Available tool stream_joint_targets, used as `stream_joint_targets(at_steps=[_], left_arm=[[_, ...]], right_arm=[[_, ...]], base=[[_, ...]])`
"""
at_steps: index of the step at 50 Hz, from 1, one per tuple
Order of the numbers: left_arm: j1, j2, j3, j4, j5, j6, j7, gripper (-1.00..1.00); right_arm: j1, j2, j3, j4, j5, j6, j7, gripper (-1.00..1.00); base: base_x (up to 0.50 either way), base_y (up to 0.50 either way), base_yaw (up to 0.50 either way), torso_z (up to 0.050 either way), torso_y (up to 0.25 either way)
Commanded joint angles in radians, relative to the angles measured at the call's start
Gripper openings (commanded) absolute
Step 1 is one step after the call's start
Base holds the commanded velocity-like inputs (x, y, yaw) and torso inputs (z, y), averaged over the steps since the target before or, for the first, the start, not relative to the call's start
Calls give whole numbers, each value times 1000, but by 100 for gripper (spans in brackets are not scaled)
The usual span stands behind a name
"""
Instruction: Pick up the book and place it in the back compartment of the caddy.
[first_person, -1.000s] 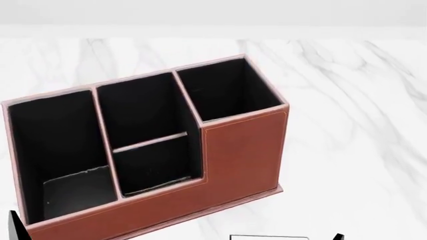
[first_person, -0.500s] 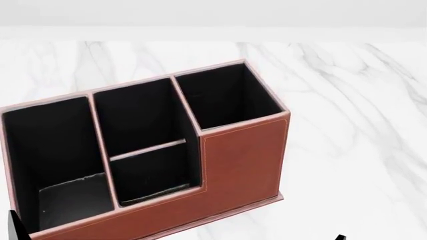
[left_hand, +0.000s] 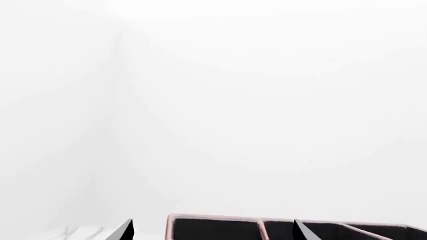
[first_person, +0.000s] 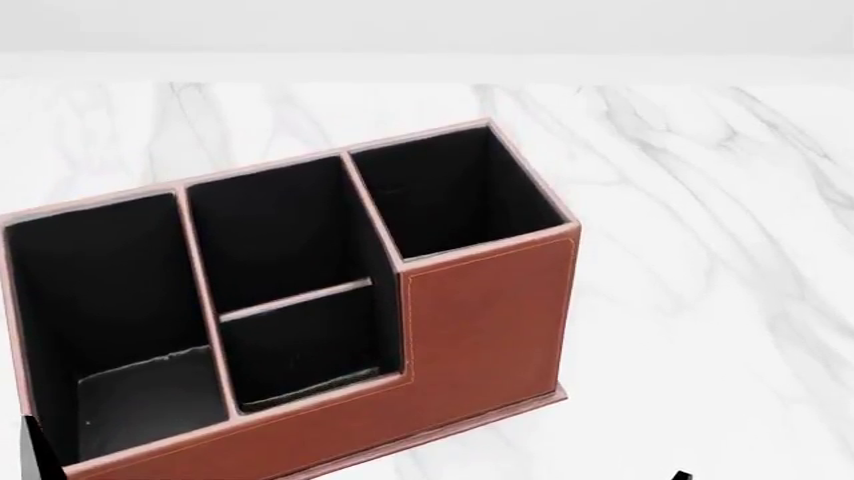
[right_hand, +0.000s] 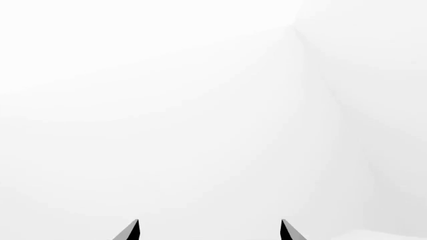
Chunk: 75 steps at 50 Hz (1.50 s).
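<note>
Marble tabletop (first_person: 694, 200), brown caddy (first_person: 487, 320), left tool (left_hand: 213, 231) spread

There are no words, numbers or signs to read here. The caddy (first_person: 487, 320) has plain brown walls with nothing written on them.

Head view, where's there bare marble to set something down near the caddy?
Bare marble table stretches right of the caddy to the frame edge, and behind it toward the white wall. The near-left corner is crowded: the caddy runs to the frame's left and bottom edges, with the left claw tip there.
</note>
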Motion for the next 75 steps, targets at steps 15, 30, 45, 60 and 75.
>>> stream_joint_targets(at_steps=[15,30,45,60,75], left_arm=[[-124,-138,48,73,-147,-291,145,100],[-260,-239,145,48,-325,-485,383,100],[-378,-235,252,-76,-344,-587,541,100],[-435,-219,329,-192,-408,-606,749,100],[-431,-213,355,-221,-465,-588,866,100]], right_arm=[[0,8,-8,-2,0,0,4,100],[4,7,-14,5,-6,-2,5,100],[6,8,-19,11,-9,-6,5,100],[14,7,-21,19,-12,-5,9,100],[27,6,-27,38,-17,1,11,100]], base=[[0,0,0,0,0],[0,0,0,0,0],[0,0,0,0,0],[0,0,0,0,0],[0,0,0,0,0]])
